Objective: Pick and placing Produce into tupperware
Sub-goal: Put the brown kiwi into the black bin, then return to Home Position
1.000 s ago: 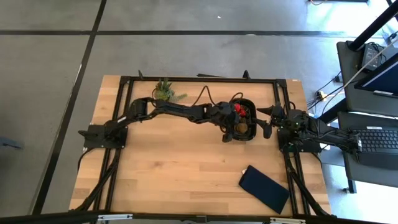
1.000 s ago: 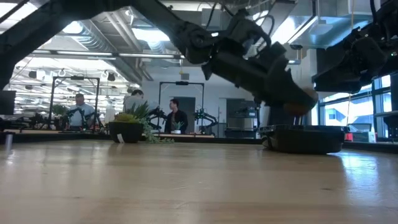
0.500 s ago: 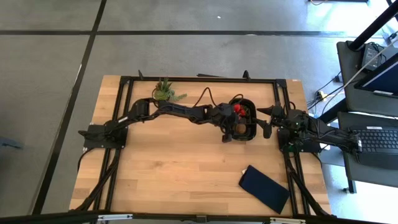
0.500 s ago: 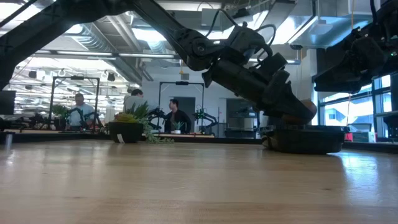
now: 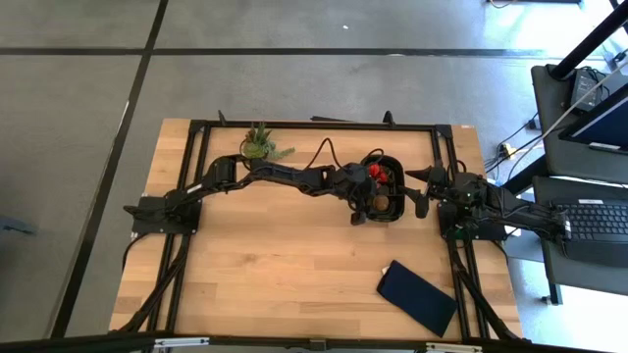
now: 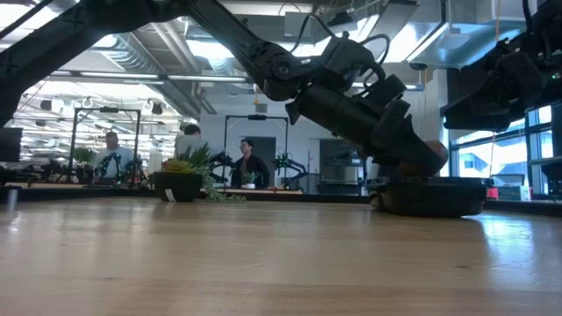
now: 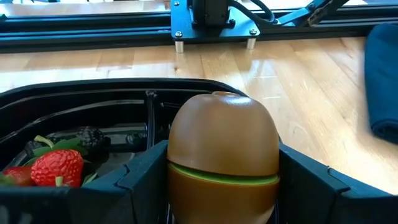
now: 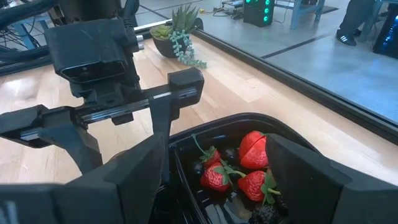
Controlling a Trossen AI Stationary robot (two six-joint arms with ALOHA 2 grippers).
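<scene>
DONE: strawberries (image 8: 252,167) and a dark berry (image 7: 91,135) lie in the tupperware (image 5: 394,186) | NOW: my left tool (image 7: 221,186) grips the brown fruit (image 7: 222,142) over its rim | LEFT: release it; bench (image 5: 275,275) shows no loose produce | right tool (image 8: 217,155) open, empty, beside the tupperware

My left gripper (image 7: 222,186) is clamped around a brown fruit (image 7: 222,149), arm stretched far rightward, while my right gripper (image 8: 217,180) waits open alongside.

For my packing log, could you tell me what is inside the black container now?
The tupperware holds red strawberries and a dark berry. The left gripper, holding the brown fruit, covers the rest.
</scene>
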